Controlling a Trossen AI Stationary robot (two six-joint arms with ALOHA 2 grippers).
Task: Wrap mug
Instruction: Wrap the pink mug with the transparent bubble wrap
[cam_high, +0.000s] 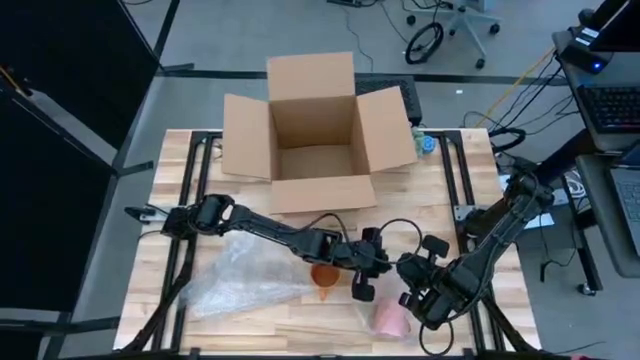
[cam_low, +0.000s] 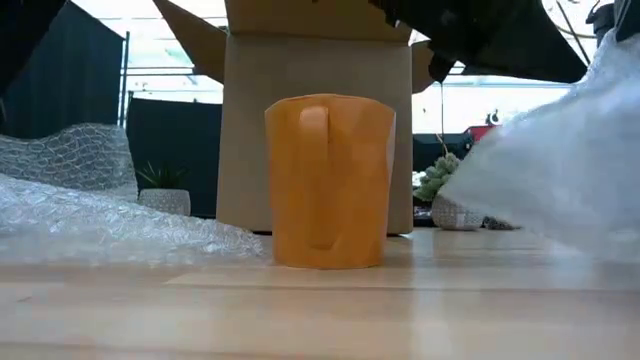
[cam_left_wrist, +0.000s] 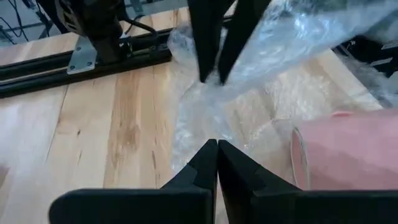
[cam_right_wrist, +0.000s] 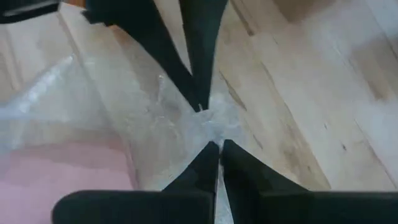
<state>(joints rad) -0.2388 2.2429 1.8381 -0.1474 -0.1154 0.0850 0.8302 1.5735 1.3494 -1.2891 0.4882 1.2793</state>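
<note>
The worktop (cam_high: 450, 180) is showing pale, smooth, faintly grained wood with a low sheen, framed by matt black metal rails (cam_high: 190, 180). The box (cam_high: 315, 130) is looking like plain matt brown cardboard. The bubble wrap (cam_high: 240, 272) is appearing as clear, crinkled, glossy plastic, catching highlights. The orange mug (cam_low: 328, 180) is showing a smooth, softly satin surface, and the pink mug (cam_left_wrist: 348, 152) a smooth matt one.

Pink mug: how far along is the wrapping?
Early. The pink mug lies on its side on a clear wrap sheet, not yet covered. In hand: the left tool and right tool both pinch that sheet. Left: holding it beside the mug. The orange mug stands bare.
</note>
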